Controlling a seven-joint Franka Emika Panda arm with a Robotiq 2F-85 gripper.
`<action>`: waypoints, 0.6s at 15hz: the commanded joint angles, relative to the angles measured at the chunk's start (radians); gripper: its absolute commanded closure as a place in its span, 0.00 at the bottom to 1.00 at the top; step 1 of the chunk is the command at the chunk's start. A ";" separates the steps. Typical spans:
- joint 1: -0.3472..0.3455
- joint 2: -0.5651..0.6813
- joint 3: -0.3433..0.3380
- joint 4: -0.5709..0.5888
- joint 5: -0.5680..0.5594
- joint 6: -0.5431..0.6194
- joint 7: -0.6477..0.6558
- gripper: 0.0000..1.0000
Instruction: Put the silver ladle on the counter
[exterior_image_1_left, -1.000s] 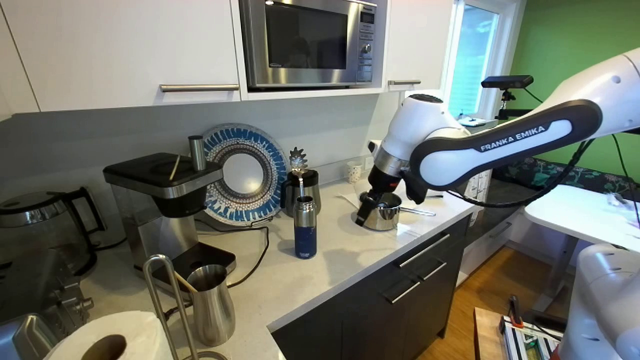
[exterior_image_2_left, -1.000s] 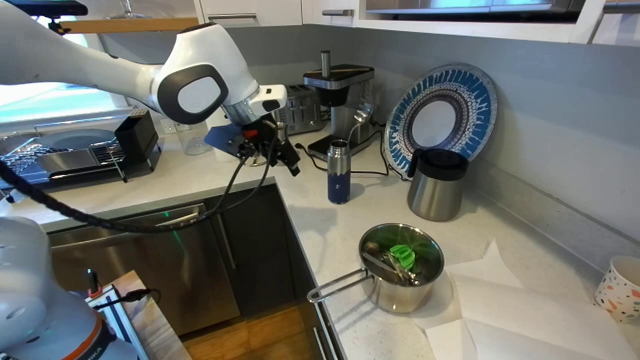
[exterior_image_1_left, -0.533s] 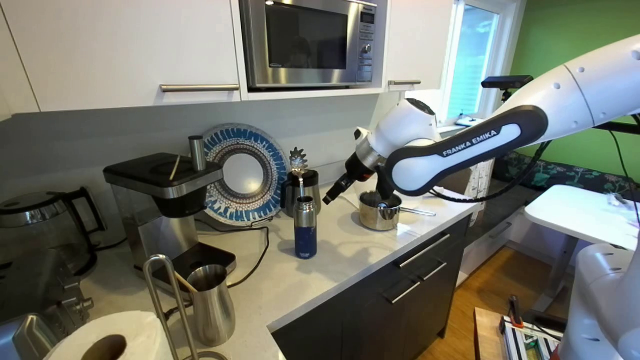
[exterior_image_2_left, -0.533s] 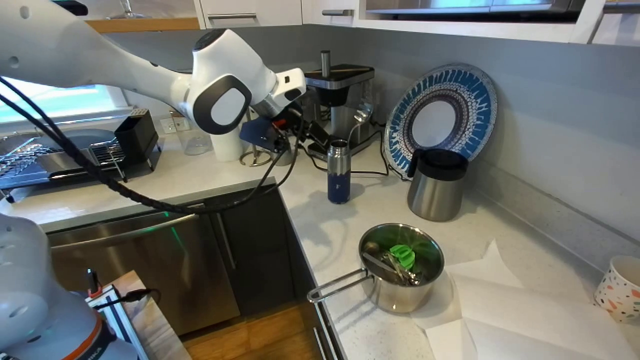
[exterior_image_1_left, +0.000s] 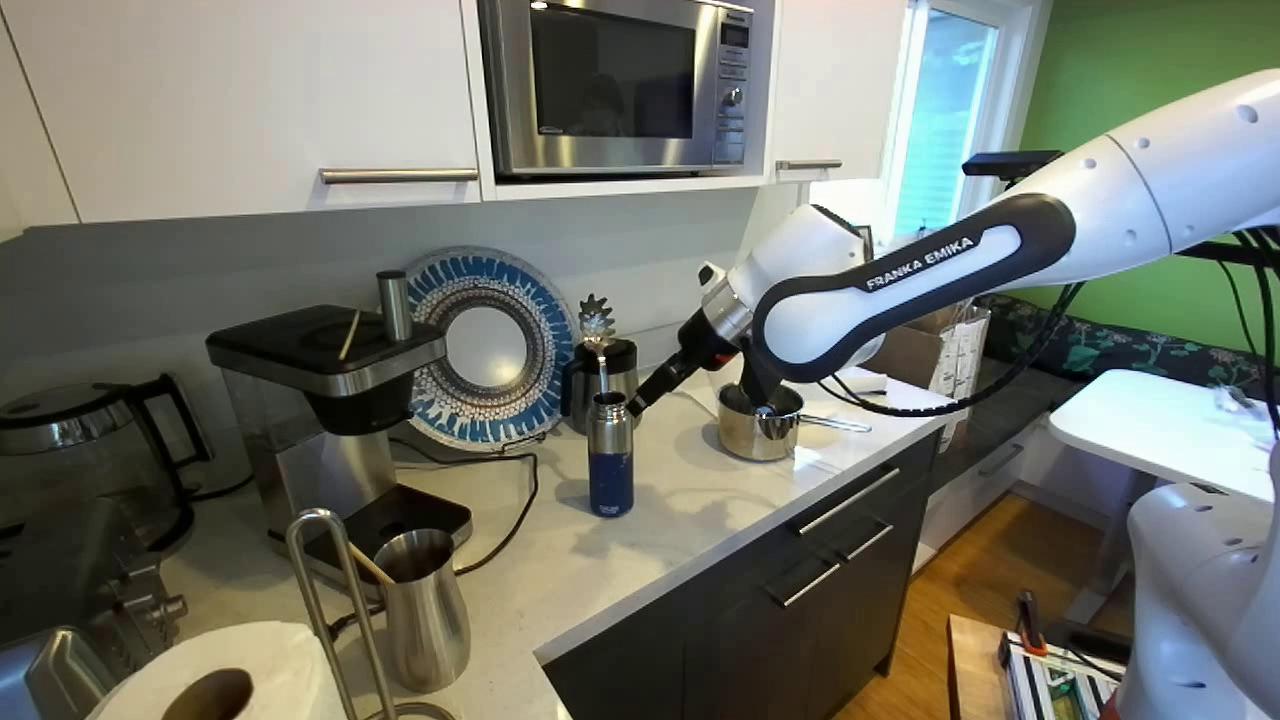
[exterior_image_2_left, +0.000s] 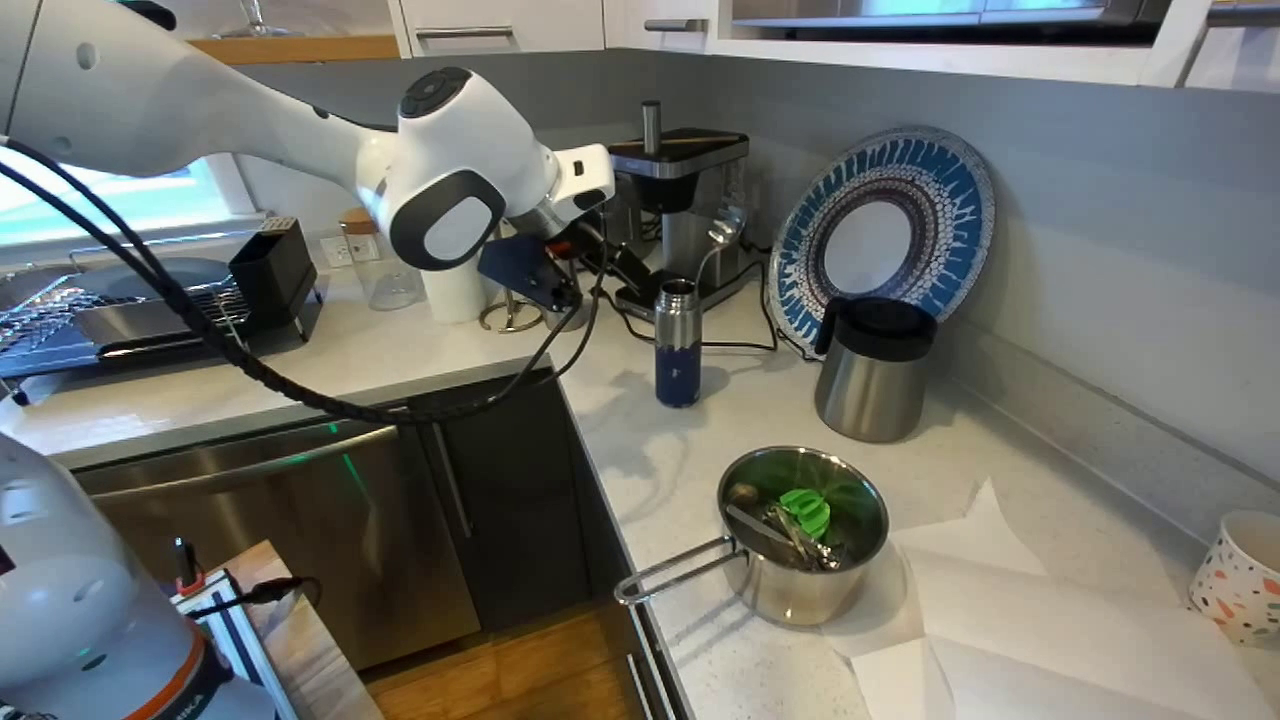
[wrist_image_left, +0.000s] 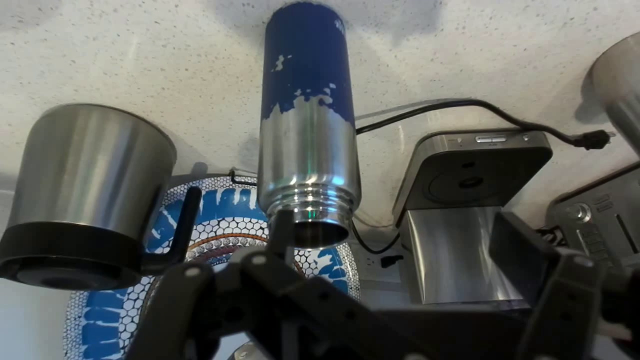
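Wrist view: can see the hand (wrist_image_left: 394, 219) spread wide near a blue-and-steel bottle (wrist_image_left: 310, 125). In both exterior views, can see the silver ladle (exterior_image_2_left: 722, 232) head-up in that bottle on the surface (exterior_image_2_left: 745, 425).

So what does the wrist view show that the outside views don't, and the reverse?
Only the wrist view clearly shows the gripper open and the button strip on the coffee maker. Only the exterior views show the steel pot and, clearly, the silver ladle. Both kinds share the counter, blue-and-steel bottle, black-lidded jug and patterned plate.
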 joint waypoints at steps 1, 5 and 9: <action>0.000 0.000 -0.001 0.000 0.000 0.000 0.000 0.00; -0.153 0.083 0.107 0.039 -0.117 0.130 0.271 0.00; -0.474 0.141 0.284 0.097 -0.452 0.157 0.570 0.00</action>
